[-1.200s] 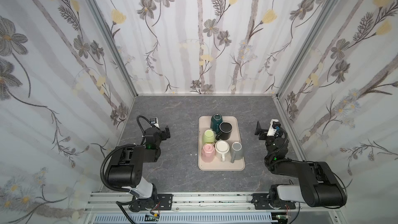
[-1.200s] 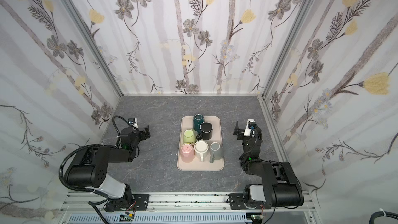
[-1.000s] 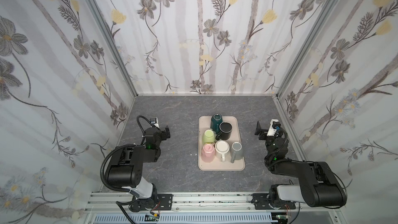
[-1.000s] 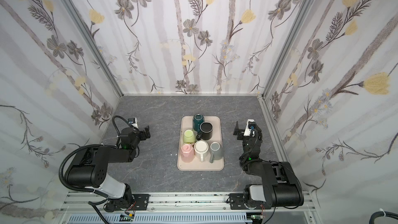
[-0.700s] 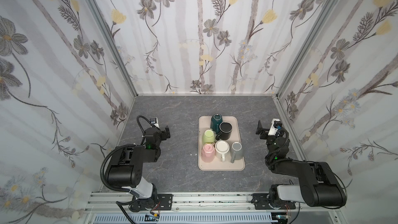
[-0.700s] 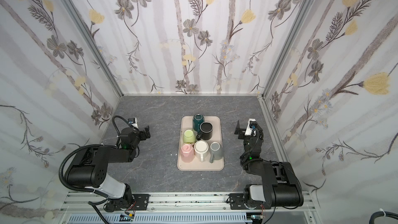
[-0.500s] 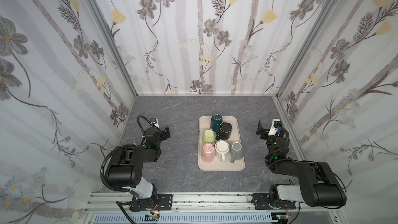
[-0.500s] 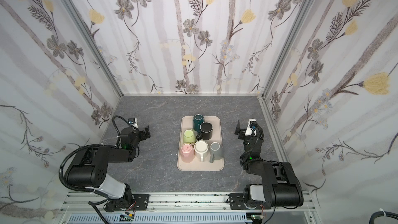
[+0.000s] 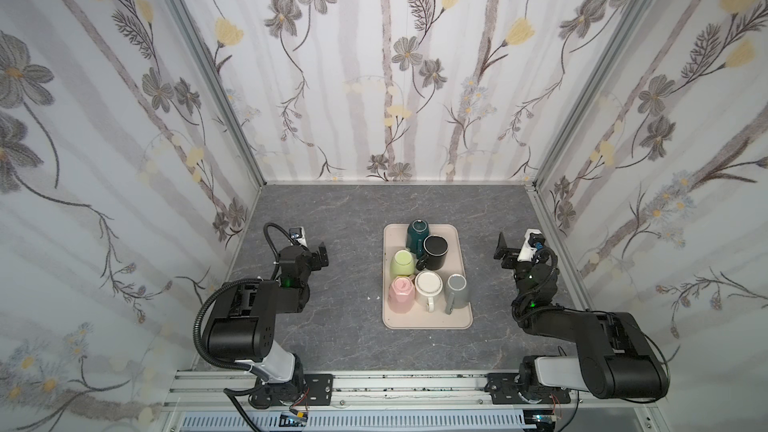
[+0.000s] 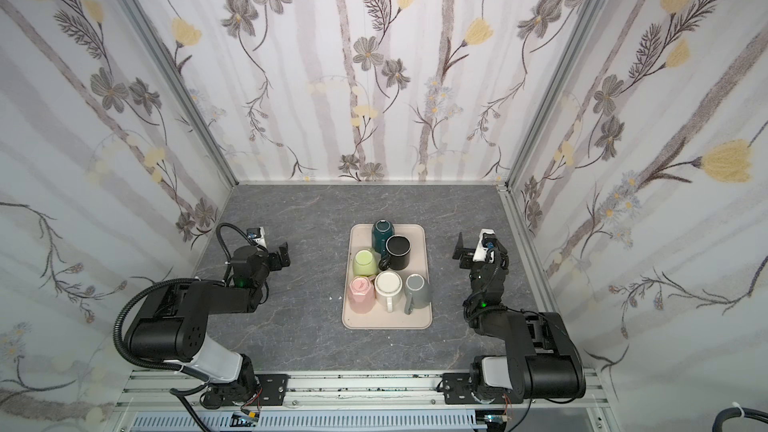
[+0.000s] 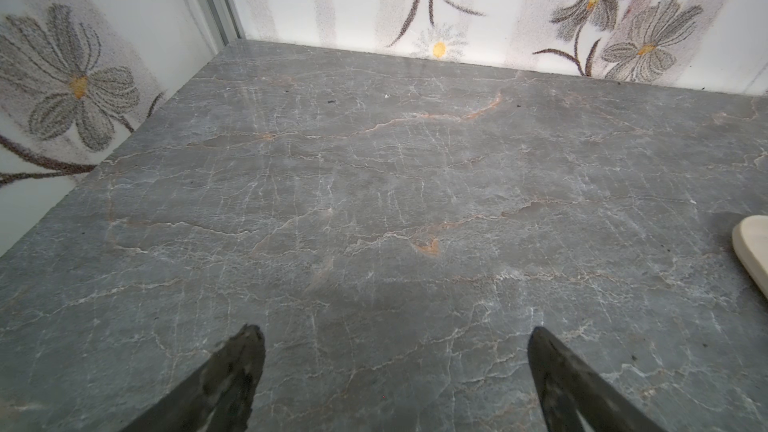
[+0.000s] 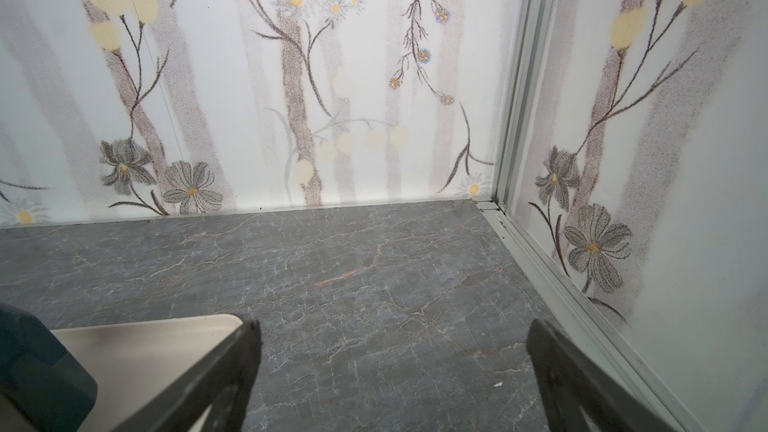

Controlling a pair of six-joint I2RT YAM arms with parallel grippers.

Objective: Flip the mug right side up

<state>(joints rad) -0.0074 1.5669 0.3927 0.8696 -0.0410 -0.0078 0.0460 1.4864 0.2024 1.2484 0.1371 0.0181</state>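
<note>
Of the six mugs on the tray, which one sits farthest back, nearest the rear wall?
The dark teal mug, at the back edge of the tray. The black mug sits just in front of it, the remaining four nearer the front.

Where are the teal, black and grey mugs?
teal mug (image 9: 419,228), in a top view, top face.
black mug (image 9: 435,247), in a top view, top face.
grey mug (image 9: 456,283), in a top view, top face.
</note>
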